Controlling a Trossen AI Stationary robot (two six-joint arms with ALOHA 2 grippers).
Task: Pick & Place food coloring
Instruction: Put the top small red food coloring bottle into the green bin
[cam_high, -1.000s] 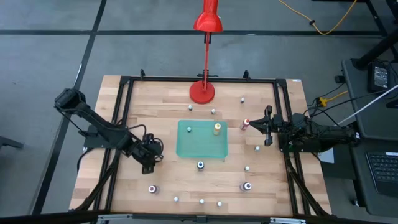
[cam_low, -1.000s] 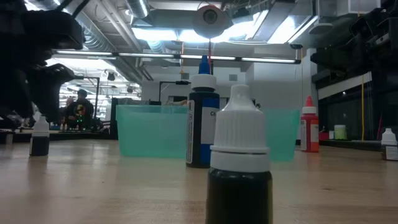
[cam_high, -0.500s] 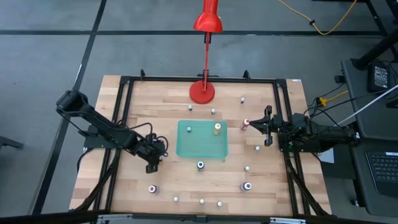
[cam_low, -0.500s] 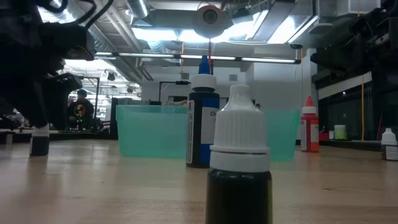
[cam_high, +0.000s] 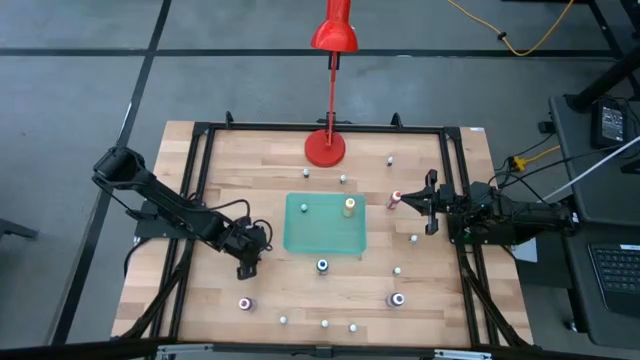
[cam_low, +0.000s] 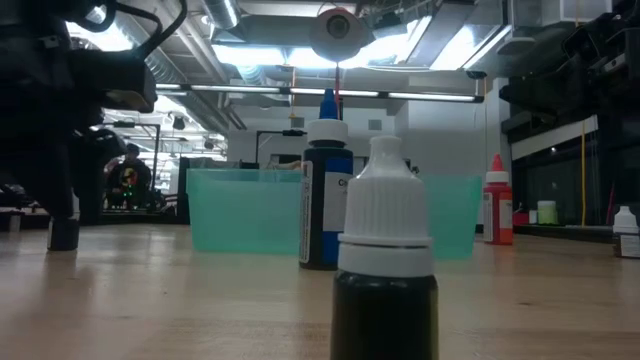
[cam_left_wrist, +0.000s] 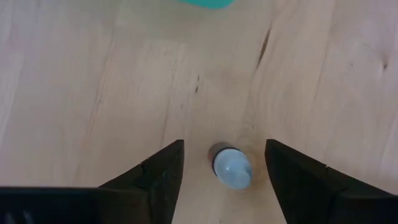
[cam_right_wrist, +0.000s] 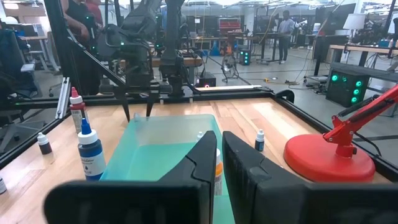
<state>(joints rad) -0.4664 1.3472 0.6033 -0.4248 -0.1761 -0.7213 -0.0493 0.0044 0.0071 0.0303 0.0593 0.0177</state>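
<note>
Left wrist view: a tiny dark-bodied, white-capped food coloring bottle (cam_left_wrist: 231, 169) stands upright between the left gripper's (cam_left_wrist: 224, 171) spread fingers, untouched.

A red lamp (cam_high: 326, 147) stands behind the green tray (cam_high: 305, 243) on the wooden table (cam_high: 260, 170).

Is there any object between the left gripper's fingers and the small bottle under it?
Nothing visible stands in the way. In the left wrist view, the left gripper has its fingers open on either side of the white-capped bottle, with only bare table around it. The green tray lies apart, towards the table's middle.
</note>
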